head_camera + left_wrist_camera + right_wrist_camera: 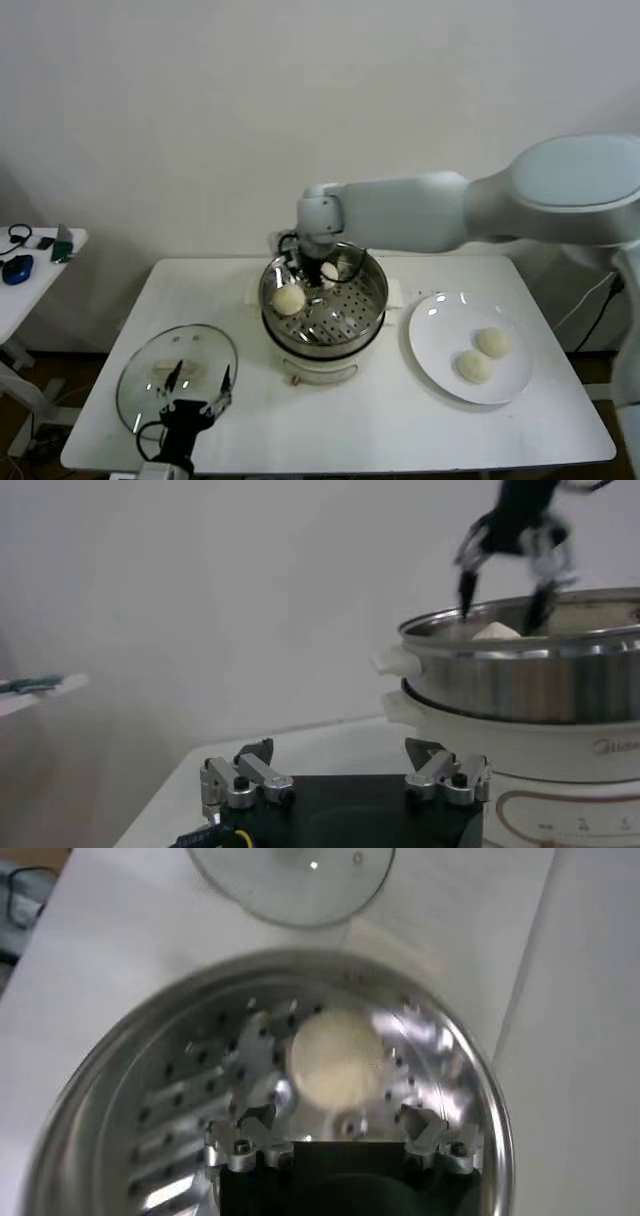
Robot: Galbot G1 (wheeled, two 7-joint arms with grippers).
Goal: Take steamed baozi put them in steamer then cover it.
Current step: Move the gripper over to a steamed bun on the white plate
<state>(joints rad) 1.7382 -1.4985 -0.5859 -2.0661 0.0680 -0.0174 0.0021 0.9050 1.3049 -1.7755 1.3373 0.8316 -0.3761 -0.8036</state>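
The steel steamer (pixel 372 300) stands mid-table on its cream pot base. Two steamed baozi lie inside, one (pixel 289 298) toward the left and one (pixel 330 271) right under my right gripper (pixel 322 265). That gripper hangs open just above the perforated floor. In the right wrist view a baozi (pixel 340 1056) lies just beyond the open right gripper (pixel 338 1123), with nothing between the fingers. Two more baozi (pixel 493 342) (pixel 473 366) rest on the white plate (pixel 440 330). The glass cover (pixel 150 385) lies flat at the front left. My left gripper (pixel 198 382) waits open over its near edge.
The plate sits right of the steamer, close to the table's right edge. A small side table (pixel 40 262) with dark items stands at the far left. In the left wrist view the steamer (pixel 530 670) rises just ahead, with the other arm's gripper (pixel 505 580) over it.
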